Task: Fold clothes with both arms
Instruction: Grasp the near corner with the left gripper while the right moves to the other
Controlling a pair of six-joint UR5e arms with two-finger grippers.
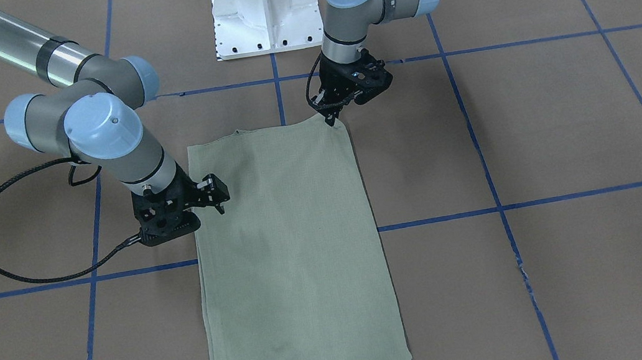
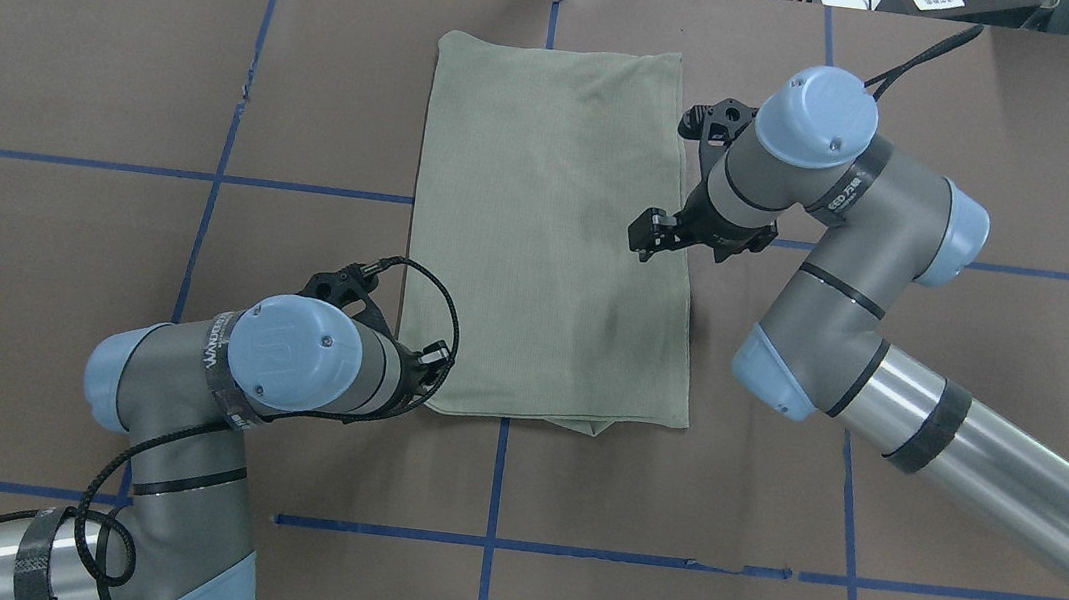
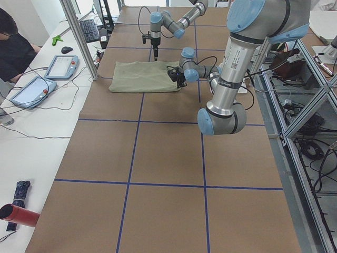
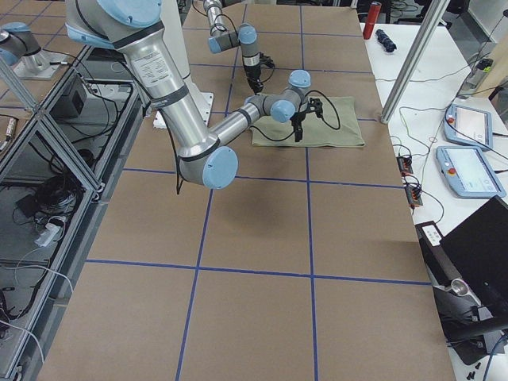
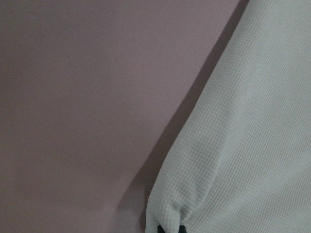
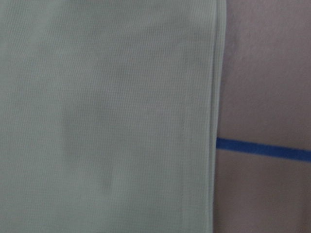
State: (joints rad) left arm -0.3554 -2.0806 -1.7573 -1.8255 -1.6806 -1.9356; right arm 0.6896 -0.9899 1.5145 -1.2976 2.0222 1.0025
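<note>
Looking across the table at the robot, you have the shirt point(image 1: 294, 259) lying flat as a long folded rectangle, its long axis running straight away from the white pedestal point(image 1: 266, 12). The left gripper point(image 1: 330, 117) sits on a corner at the pedestal end. The right gripper point(image 1: 212, 200) hangs at the opposite long edge, farther from the pedestal and partway along. From overhead you read it the same way: the left gripper point(image 2: 432, 361) is at the pedestal-side corner and the right gripper point(image 2: 650, 238) is about midway up the other long edge, so the two are staggered, not level. The left wrist camera shows the knit corner bunched between closed fingertips point(image 5: 160, 229), so that hand has a pinch on the cloth. The right wrist camera shows only the hemmed edge and a blue tape line point(image 6: 262, 148), with no fingers. That hand is open, though you cannot tell how wide, and it holds nothing. In my judgement the next fold turns on the pedestal end, where only the left gripper is placed.
</note>
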